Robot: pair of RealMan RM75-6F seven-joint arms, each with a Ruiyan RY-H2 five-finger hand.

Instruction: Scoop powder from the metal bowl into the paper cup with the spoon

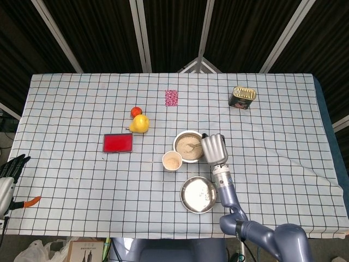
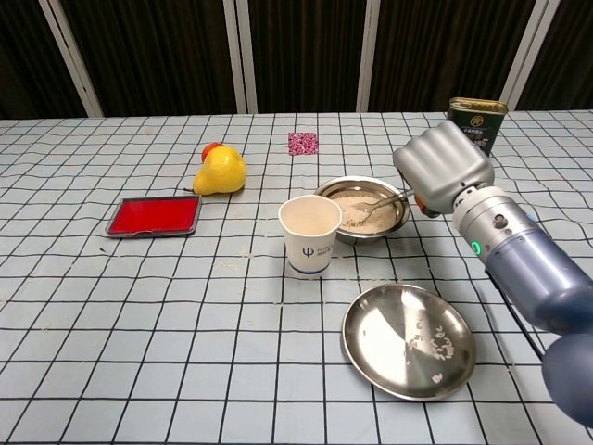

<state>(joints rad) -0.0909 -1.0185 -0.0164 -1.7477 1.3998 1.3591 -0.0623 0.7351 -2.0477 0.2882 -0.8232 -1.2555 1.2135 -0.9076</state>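
The right robot hand (image 2: 443, 169) hangs just right of the bowl (image 2: 363, 209), its back turned to the chest camera, so its fingers are hidden. The spoon (image 2: 379, 202) runs from the powder (image 2: 361, 212) up toward that hand, handle end reaching its lower edge. Whether the fingers actually pinch the handle cannot be told from either view. In the head view the same hand (image 1: 214, 149) sits against the bowl's (image 1: 188, 146) right rim, with the spoon (image 1: 192, 146) lying across the powder.

The cup (image 2: 310, 234) stands upright just in front and to the left of the bowl, close but apart from it; from above, the cup (image 1: 172, 160) shows a pale layer inside. A second, shallower metal dish (image 2: 408, 339) lies nearer the robot, a few white flecks on its floor.

The left robot hand (image 1: 12, 166) shows only at the far left edge of the head view, over the bench's left edge, dark fingers spread and holding nothing.

Further back on the checked cloth are a red tray (image 2: 154, 216), a yellow pear (image 2: 220, 171) with a red fruit (image 2: 210, 148) touching behind it, a small pink patterned card (image 2: 302, 143), and a green tin (image 2: 475, 123) behind the right hand.
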